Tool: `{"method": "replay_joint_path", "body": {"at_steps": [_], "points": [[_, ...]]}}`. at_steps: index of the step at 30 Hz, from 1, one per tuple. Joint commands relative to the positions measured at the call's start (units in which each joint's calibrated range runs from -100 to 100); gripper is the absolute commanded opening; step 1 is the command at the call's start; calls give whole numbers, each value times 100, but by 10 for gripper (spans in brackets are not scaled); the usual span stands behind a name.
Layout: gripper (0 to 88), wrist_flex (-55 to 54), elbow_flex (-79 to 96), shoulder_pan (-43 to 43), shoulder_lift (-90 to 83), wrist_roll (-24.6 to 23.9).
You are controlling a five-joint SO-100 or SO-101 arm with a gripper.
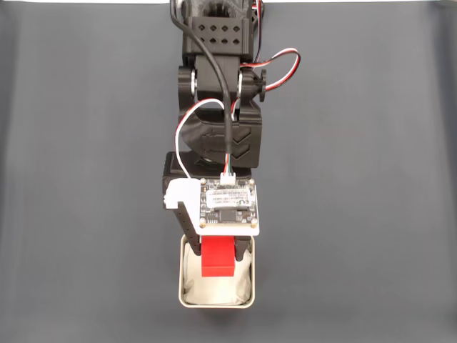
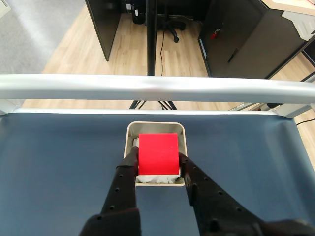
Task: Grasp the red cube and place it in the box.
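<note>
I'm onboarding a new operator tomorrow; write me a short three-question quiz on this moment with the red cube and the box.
1. True or false: the red cube lies on the dark mat beside the box.
2. What flanks the cube on both sides in the wrist view?
A. the gripper's two fingers
B. two more cubes
C. a person's hands
3. Fill in: the box is lined with wrinkly ____ material.

Key
1. False: in both views the cube sits over the box's opening, between the fingers of the gripper.
2. A.
3. White; the lining shows in the fixed view around the cube inside the box.
</note>
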Motion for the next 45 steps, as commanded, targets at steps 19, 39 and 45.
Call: {"method": "replay_joint_path", "body": {"at_steps": [19,39,45], "points": [[89,-251,-231,-20,144,-49],[291,-653,-149,1,162,-259],[411,-784,-31,30,110,-264]]}}
